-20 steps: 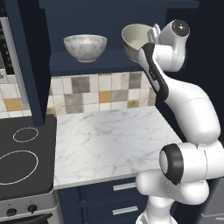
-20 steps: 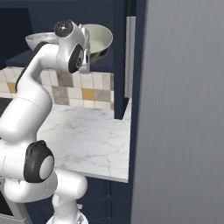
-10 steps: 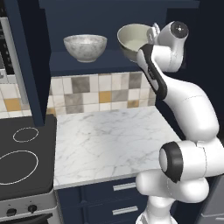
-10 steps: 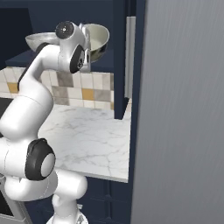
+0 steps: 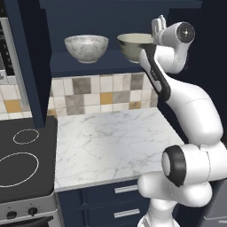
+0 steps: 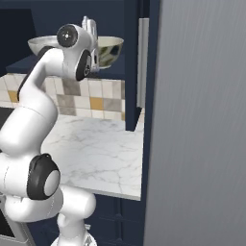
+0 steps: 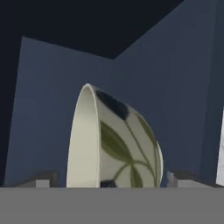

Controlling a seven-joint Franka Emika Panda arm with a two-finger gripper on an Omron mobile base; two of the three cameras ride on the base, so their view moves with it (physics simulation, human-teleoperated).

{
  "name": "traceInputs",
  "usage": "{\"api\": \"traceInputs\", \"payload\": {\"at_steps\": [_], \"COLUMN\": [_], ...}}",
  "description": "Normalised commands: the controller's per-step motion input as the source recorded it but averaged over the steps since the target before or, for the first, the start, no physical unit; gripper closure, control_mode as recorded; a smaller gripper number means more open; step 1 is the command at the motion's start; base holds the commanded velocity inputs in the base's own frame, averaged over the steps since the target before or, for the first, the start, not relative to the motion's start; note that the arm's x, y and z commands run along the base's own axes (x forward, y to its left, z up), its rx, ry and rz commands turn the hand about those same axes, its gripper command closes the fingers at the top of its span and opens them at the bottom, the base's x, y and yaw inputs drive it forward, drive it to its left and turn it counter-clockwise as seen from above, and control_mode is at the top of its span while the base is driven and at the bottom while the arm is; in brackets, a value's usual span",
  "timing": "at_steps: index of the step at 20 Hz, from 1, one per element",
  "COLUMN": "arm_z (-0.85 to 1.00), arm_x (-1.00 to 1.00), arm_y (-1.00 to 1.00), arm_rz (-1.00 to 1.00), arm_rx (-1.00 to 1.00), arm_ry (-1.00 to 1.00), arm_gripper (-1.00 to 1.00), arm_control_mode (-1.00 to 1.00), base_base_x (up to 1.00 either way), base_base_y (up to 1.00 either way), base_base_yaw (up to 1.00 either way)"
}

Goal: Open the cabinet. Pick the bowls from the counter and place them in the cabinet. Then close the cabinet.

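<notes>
Left base view: you see the cabinet point(image 5: 66, 66) open, its left door point(image 5: 26, 62) swung out toward you. Two bowls stand on its shelf. The marbled bowl point(image 5: 86, 48) sits upright at the left, mouth up. The leaf-patterned bowl point(image 5: 134, 45) sits just beside it at the right, also mouth up, with its rim level. The gripper point(image 5: 156, 31) stands at the right edge of that second bowl. Its white fingers point(image 5: 158, 23) rise above the rim, and you cannot tell from here whether they touch it. The bench point(image 5: 111, 146) carries no bowls. Judge the task as follows: opening done, both bowls placed, closing left.

Right base view: the arm reaches up across the picture and the gripper point(image 6: 91, 30) sits at the near rim of the leaf-patterned bowl point(image 6: 109, 50). The bowl rests on the shelf, upright. The right door point(image 6: 130, 62) stands edge-on to you, with its silver bar handle point(image 6: 143, 62) beside it. Both doors must be swung shut to finish.

Hand view: the camera is rolled, so the leaf-patterned bowl point(image 7: 113, 144) appears on its side, rim toward the left of the picture. In the room its axis runs vertical. The gripper point(image 7: 105, 183) has its tips far apart, one at each lower corner, wide of the bowl and clamping nothing. Treat the bowl as released.
</notes>
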Motion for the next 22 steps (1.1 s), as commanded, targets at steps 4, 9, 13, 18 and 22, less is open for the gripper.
{"api": "traceInputs", "payload": {"at_steps": [4,9,13,18,22], "arm_z": [0.23,0.0,0.0,0.16,0.2], "arm_x": [-0.84,-1.0,-1.0,-0.98,-0.98], "arm_y": [-0.05,-0.13,-0.09,-0.03,-0.11], "arm_rz": [0.0,0.0,0.0,-0.02,0.0], "arm_rx": [0.02,0.0,0.02,0.02,0.0], "arm_ry": [-0.14,-0.16,-0.3,-0.01,0.1], "arm_gripper": [-1.0,-1.0,-1.0,-1.0,-1.0], "arm_control_mode": [-1.0,-1.0,-1.0,-1.0,-1.0], "base_base_x": [0.0,0.0,0.0,0.0,0.0], "base_base_y": [0.0,0.0,0.0,0.0,0.0], "base_base_yaw": [0.0,0.0,0.0,0.0,0.0]}}
